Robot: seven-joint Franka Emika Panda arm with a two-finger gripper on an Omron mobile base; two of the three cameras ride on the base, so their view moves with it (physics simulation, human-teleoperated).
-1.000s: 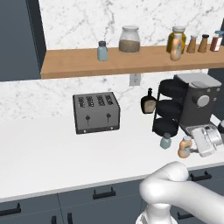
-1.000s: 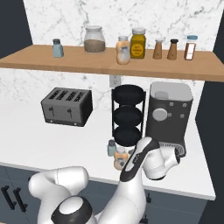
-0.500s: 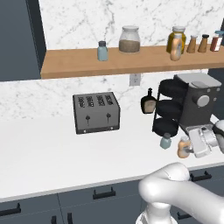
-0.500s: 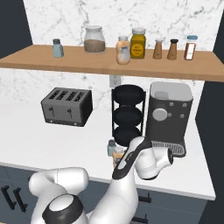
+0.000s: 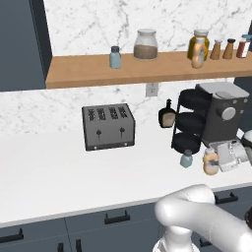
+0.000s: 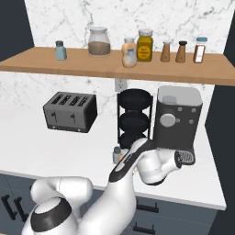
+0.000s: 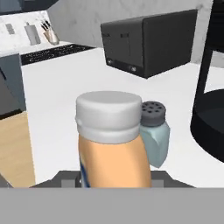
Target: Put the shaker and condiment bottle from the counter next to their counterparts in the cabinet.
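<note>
The amber-orange condiment bottle (image 5: 210, 162) with a pale cap is held just above the white counter, right of the small blue-grey shaker (image 5: 186, 158). My gripper (image 5: 217, 160) reaches in from the right and is shut on the bottle. In the hand view the bottle (image 7: 113, 144) is close up between the fingers of the gripper (image 7: 114, 177), and the shaker (image 7: 154, 131) sits just behind it to the right. The shaker (image 6: 117, 153) also peeks out beside my arm. On the cabinet shelf (image 5: 133, 69) stand the counterparts, a shaker (image 5: 115, 57) and a bottle (image 5: 198, 53).
A black tiered rack (image 5: 189, 123) and a coffee machine (image 5: 224, 115) stand right behind the bottle. A squat dark bottle (image 5: 167, 115) and a toaster (image 5: 108, 126) sit further left. The shelf also carries a glass jar (image 5: 145, 45) and spice bottles (image 5: 221, 49).
The hand has slid left up to the condiment bottle and the jaws have closed in on it. The bottle has risen slightly with the gripper; the shaker stands where it was.
</note>
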